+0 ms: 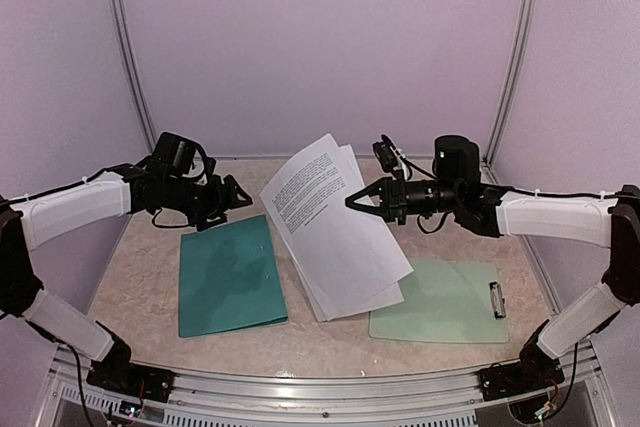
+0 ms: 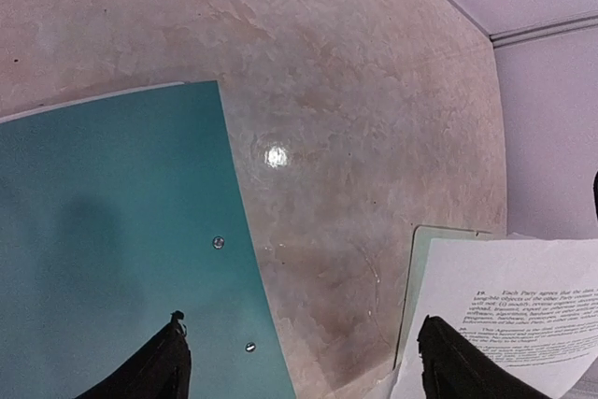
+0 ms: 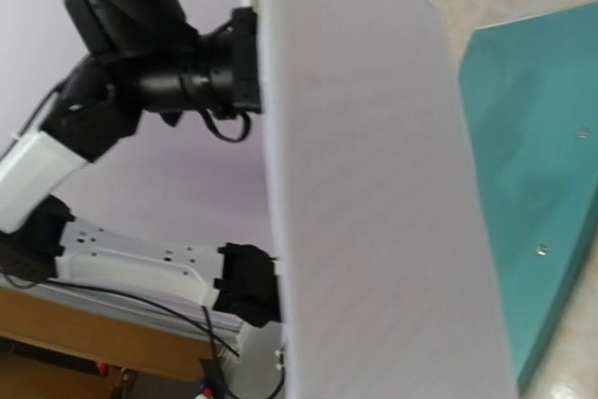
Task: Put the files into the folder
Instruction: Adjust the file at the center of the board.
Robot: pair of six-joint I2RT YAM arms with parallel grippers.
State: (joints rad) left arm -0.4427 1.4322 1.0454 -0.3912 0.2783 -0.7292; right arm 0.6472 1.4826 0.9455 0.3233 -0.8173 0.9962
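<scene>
Beige tabletop; files lengthwise far-left to near-right

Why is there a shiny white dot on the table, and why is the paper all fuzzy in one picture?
Left wrist view: the dot is light glaring off the glossy table. Right wrist view: the files look very close to the lens, so they blur.

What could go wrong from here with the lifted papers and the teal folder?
1. The files are pinched at one edge by the right jaws and the sheets are fanned, so one may slip out.
2. The folder lies flat and looks closed, the left jaws open above it; sheets might land on top, not inside.
3. The sheets' lower corner overlaps the clipboard and could catch it.
</scene>
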